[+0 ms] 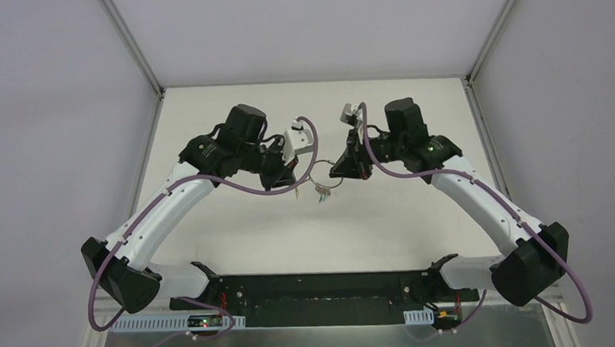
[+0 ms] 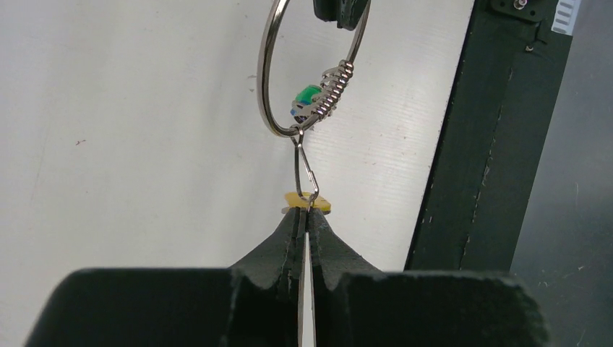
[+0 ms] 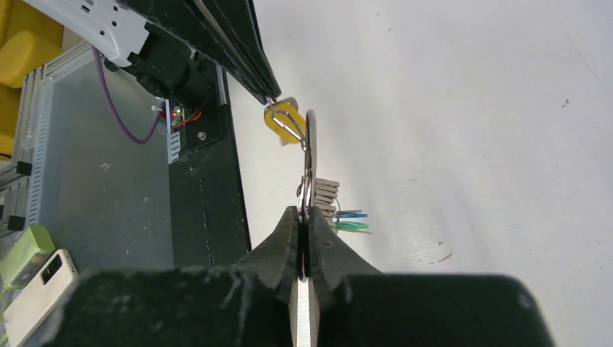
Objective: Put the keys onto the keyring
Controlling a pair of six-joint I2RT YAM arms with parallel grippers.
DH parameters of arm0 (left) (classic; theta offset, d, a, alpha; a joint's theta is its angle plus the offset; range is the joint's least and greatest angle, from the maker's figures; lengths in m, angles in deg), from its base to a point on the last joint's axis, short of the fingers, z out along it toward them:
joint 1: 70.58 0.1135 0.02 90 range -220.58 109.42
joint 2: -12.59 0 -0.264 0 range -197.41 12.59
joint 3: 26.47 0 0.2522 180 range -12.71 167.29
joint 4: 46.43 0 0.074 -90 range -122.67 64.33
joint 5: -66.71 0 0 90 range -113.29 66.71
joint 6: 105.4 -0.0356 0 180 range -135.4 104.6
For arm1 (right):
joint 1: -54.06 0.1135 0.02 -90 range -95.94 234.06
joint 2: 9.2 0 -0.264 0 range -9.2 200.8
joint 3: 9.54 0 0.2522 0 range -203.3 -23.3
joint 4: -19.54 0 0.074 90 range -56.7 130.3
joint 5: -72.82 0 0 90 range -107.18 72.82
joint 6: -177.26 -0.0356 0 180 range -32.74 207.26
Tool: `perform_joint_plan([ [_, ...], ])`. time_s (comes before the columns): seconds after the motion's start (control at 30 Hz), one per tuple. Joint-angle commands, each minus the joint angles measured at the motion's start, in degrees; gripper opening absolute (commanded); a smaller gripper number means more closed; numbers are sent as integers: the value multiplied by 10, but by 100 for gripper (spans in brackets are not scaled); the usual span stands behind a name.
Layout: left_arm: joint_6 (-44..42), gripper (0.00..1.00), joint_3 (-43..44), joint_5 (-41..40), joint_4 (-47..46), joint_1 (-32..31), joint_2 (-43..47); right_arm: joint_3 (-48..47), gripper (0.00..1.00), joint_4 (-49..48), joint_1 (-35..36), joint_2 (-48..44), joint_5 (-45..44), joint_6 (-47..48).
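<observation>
Two grips: left hand [image 2: 307,214] pinches the yellow key [image 2: 322,205], right hand [image 3: 303,214] pinches the keyring [image 2: 262,72] bearing the green key [image 2: 309,94].

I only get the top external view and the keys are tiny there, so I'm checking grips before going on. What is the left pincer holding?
Observer: The left wrist view shows the left pincer shut on the yellow-headed key, right where its wire loop starts.
Operator: And the right one?
Observer: The right pincer is shut on the keyring, which its own camera sees edge-on.
Operator: Where's the green key?
Observer: The green-headed key hangs with the silver keys at the ring, beside the blue-headed one.
</observation>
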Motion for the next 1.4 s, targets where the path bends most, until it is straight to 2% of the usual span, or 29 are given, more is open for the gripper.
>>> perform_joint_plan([
  [0.0, -16, 7, -7, 37, -43, 5, 0, -39, 0, -17, -5, -19, 38, -34],
  [0.2, -6, 20, 15, 35, -47, 5, -29, -50, 0, -22, -16, -18, 40, -51],
  [0.37, -2, 35, 18, -10, -47, 5, -23, -55, 0, -22, -23, -20, 29, -53],
  [0.57, 6, 63, -19, -72, -82, 5, 21, -62, 0, -12, -24, -15, 3, -34],
  [0.77, 12, 97, -59, -146, -124, 5, 71, -81, 0, 8, -25, -12, -40, -8],
  [0.97, 28, 99, -48, -204, -102, 5, 69, -85, 0, -7, -27, -6, -146, -17],
  [1.23, 52, 99, 19, -266, -11, 7, 40, -95, 0, -12, -30, -4, -225, -25],
  [1.37, 53, 99, 20, -294, 14, 12, 52, -83, 0, -15, -29, -7, -274, -19],
])
